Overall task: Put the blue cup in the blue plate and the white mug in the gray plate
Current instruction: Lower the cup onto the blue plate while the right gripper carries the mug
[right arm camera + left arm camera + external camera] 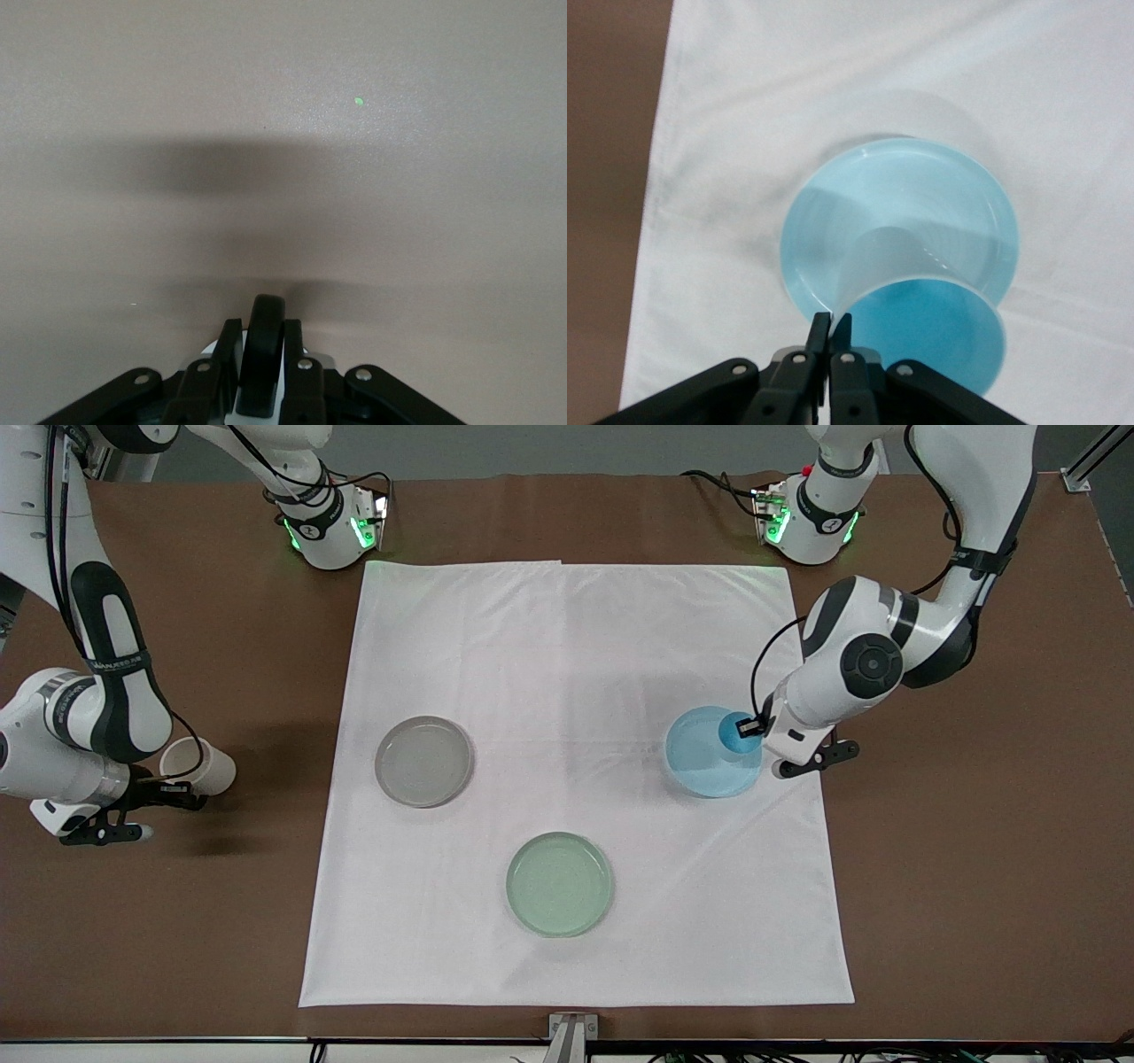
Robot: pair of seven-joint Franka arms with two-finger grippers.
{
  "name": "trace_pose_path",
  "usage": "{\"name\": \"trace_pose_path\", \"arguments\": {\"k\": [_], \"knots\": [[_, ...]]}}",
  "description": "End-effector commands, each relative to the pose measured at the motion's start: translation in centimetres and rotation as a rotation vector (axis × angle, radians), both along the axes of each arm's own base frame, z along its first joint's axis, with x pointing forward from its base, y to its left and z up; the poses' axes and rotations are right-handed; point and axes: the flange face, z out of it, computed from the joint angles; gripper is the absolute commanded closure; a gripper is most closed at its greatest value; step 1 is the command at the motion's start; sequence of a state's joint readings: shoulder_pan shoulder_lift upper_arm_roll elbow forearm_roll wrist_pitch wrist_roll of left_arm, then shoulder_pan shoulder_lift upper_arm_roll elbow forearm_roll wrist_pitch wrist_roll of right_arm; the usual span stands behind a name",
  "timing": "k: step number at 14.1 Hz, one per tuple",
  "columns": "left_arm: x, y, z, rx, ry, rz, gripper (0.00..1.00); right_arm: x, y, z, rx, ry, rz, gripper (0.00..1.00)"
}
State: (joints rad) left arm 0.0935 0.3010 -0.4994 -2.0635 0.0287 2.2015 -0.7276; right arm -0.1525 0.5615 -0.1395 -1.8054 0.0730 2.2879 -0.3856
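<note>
Fingers of the left gripper (830,329) are pinched tight on the thin rim of the small light-blue handleless tapered cup (734,729), which hangs over the round shallow light-blue plate (704,757); the left wrist view shows the cup's (921,310) base pointing down at that plate (939,190), and I cannot tell whether it touches. The right gripper (173,788) is closing on the black loop handle (264,363) of the off-white mug (197,764), tilted over bare brown tabletop (177,939). A white cloth (576,646) covers the middle of the table. Taking the light-blue plate as landmark: the round shallow gray plate (424,761) lies on the cloth well apart from it toward the right arm's end, the mug farther still that way off the cloth, and the round pale green plate (560,884) lies nearer the front camera, between the two.
</note>
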Motion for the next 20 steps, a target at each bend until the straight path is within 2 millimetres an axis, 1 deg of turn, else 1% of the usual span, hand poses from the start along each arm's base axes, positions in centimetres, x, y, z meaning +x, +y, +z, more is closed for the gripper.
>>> {"name": "trace_pose_path", "arguments": {"k": [1, 3, 4, 5, 6, 7, 8, 9, 11, 12, 13, 14, 15, 16, 18, 19, 20], "knots": [[-0.3, -1.5, -2.3, -0.017, 0.004, 0.059, 1.00, -0.3, 0.0, 0.2, 0.017, -0.001, 0.006, 0.87], [-0.6, -2.5, -3.6, -0.007, 0.004, 0.057, 0.98, -0.4, 0.3, 0.6, 0.025, 0.016, 0.008, 0.89], [-0.5, -2.4, -3.9, 0.001, 0.002, 0.048, 0.89, -0.3, 0.7, 1.3, 0.032, 0.029, 0.012, 0.90], [-0.1, -2.1, -4.3, 0.009, -0.001, 0.041, 0.69, -0.1, 1.7, 2.8, 0.040, 0.044, 0.019, 0.90], [0.1, -1.8, -4.4, 0.010, 0.000, 0.045, 0.40, 0.2, 3.0, 5.0, 0.049, 0.053, 0.040, 0.90], [0.8, -1.3, -3.6, 0.010, -0.013, 0.055, 0.00, 0.3, 4.0, 6.6, 0.057, 0.066, 0.057, 0.91], [1.7, -0.5, -2.3, 0.011, -0.031, 0.069, 0.00, 0.4, 5.5, 8.2, 0.063, 0.073, 0.071, 0.92], [3.3, 0.8, 0.8, 0.015, -0.060, 0.092, 0.00, 0.5, 7.4, 9.4, 0.062, 0.074, 0.072, 0.92], [7.2, 3.5, 7.1, 0.029, -0.064, 0.131, 0.00, 0.7, 12.6, 11.0, 0.043, 0.089, 0.026, 0.92], [9.3, 5.2, 10.8, 0.034, -0.076, 0.099, 0.00, 0.6, 15.6, 11.7, 0.034, 0.099, 0.006, 0.92], [10.7, 7.1, 13.1, 0.034, -0.085, 0.065, 0.00, 0.5, 18.5, 11.9, 0.025, 0.110, -0.012, 0.92], [11.4, 8.9, 15.2, 0.026, -0.106, 0.040, 0.00, 0.3, 21.9, 11.9, 0.011, 0.112, -0.034, 0.92], [11.7, 10.6, 16.3, 0.021, -0.123, 0.049, 0.00, 0.1, 25.0, 11.9, -0.002, 0.111, -0.050, 0.92], [11.9, 11.9, 17.8, 0.026, -0.151, 0.054, 0.00, -0.2, 27.5, 11.6, -0.010, 0.107, -0.061, 0.92], [12.4, 12.7, 21.0, 0.019, -0.206, 0.022, 0.00, -0.7, 32.2, 11.2, -0.016, 0.080, -0.041, 0.92], [12.0, 13.0, 22.4, 0.032, -0.201, 0.025, 0.00, -0.9, 34.5, 10.8, -0.016, 0.058, -0.052, 0.92], [11.4, 13.1, 23.6, 0.043, -0.196, 0.021, 0.00, -1.1, 36.1, 10.0, -0.023, 0.049, -0.078, 0.91]]}}
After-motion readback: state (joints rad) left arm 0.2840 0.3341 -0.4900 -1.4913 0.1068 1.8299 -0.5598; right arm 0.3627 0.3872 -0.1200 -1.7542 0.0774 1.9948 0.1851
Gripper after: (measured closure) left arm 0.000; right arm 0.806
